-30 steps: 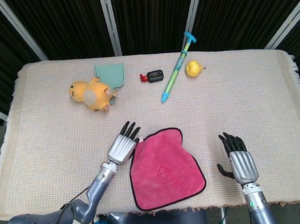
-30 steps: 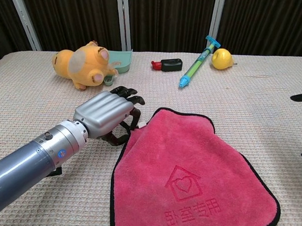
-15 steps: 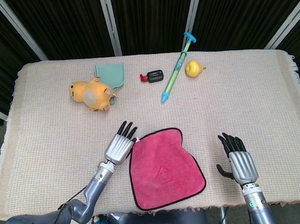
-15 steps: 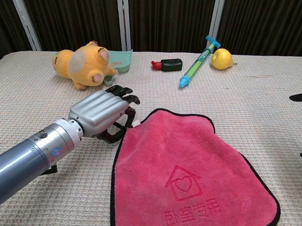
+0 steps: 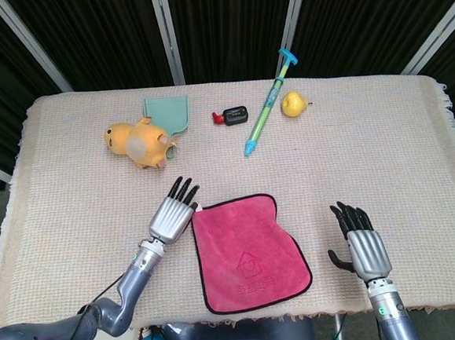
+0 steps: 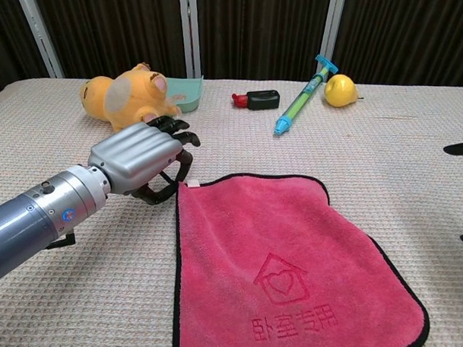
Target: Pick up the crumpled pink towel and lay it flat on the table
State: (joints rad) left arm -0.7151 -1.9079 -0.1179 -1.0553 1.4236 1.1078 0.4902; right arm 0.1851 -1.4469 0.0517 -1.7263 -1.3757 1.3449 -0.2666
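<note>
The pink towel point(image 5: 246, 251) point(image 6: 282, 259) lies spread flat on the table near the front edge, its black border showing except along part of the right edge, and a house emblem facing up. My left hand point(image 5: 172, 214) point(image 6: 141, 159) sits at the towel's far left corner, fingers curled down and pinching that corner by its small white tag. My right hand point(image 5: 363, 242) rests open to the right of the towel, apart from it, holding nothing. In the chest view only its dark fingertips point(image 6: 460, 149) show at the right edge.
A yellow plush toy point(image 5: 139, 143) lies just beyond my left hand, beside a teal dustpan point(image 5: 168, 112). Further back are a small red and black object point(image 5: 231, 116), a blue-green syringe toy point(image 5: 268, 104) and a yellow pear point(image 5: 292, 103). A beige woven cloth point(image 5: 399, 148) covers the table.
My left hand has moved left and away from me, drawing the towel's far left corner with it. The towel's left edge now runs straight. My right hand has stayed still.
</note>
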